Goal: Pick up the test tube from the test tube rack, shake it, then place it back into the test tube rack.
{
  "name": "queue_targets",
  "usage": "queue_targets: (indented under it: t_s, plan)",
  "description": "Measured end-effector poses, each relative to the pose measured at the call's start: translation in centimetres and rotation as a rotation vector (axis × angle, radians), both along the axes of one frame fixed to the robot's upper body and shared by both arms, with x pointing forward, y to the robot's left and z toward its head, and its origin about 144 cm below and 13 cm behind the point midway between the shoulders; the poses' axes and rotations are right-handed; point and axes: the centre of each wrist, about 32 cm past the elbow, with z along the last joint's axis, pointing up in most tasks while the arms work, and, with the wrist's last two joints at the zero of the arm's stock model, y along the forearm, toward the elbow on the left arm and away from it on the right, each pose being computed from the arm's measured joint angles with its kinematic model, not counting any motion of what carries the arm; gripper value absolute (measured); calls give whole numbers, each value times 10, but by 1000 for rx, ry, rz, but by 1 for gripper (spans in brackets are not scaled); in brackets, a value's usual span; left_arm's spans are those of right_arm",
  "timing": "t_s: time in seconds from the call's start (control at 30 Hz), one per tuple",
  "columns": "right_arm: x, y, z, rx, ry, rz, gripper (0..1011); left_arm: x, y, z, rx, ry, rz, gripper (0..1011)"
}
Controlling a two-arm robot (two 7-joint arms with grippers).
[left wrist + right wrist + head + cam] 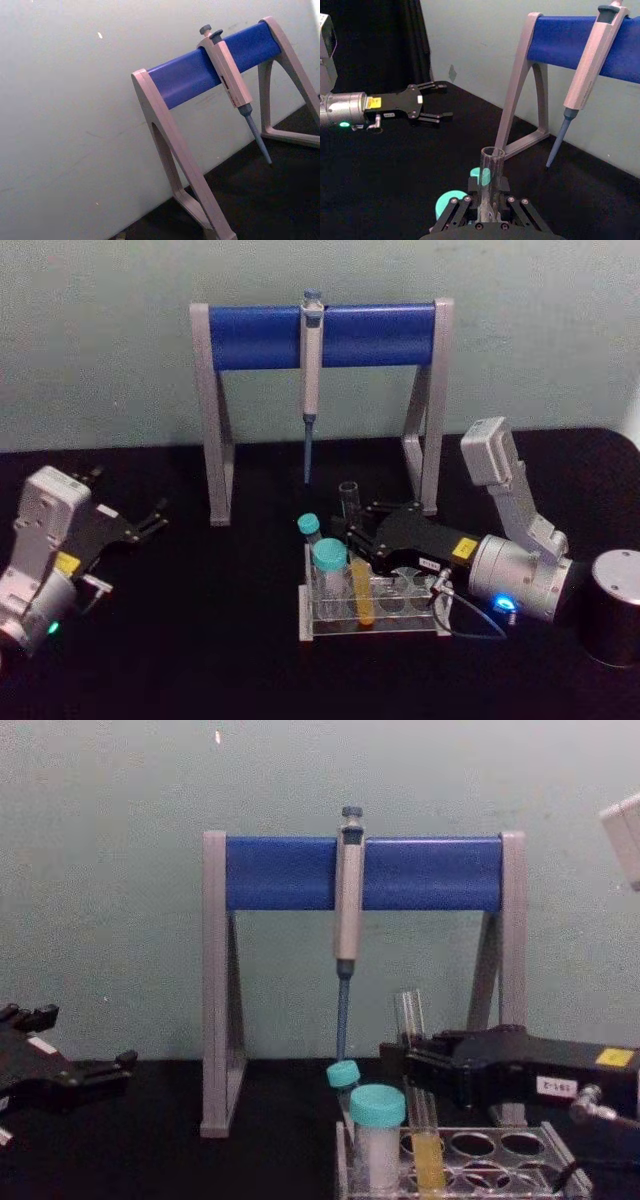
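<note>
Left gripper (155,518) sits well left of the test tube rack (420,628), fingers spread wide, empty. Teal-capped vials (330,556) stand just left of the right gripper (352,537). Test tube (361,596) stands upright, clamped between that gripper's fingers, its yellow-filled bottom seated in the rack directly below them.

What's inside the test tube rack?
The test tube rack holds the test tube with yellow liquid, gripped by the right gripper, and a teal-capped vial, a smaller vial behind it. The gripper is above the rack.
</note>
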Motion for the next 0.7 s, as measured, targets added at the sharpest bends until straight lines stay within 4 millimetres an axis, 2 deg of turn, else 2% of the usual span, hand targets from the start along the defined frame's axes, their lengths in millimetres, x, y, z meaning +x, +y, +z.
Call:
queue_targets:
  t_s: [0.7]
  plan:
    - [-5, -5, -3, 53, -43, 9, 234, 0, 0, 0, 0, 0, 0, 1001]
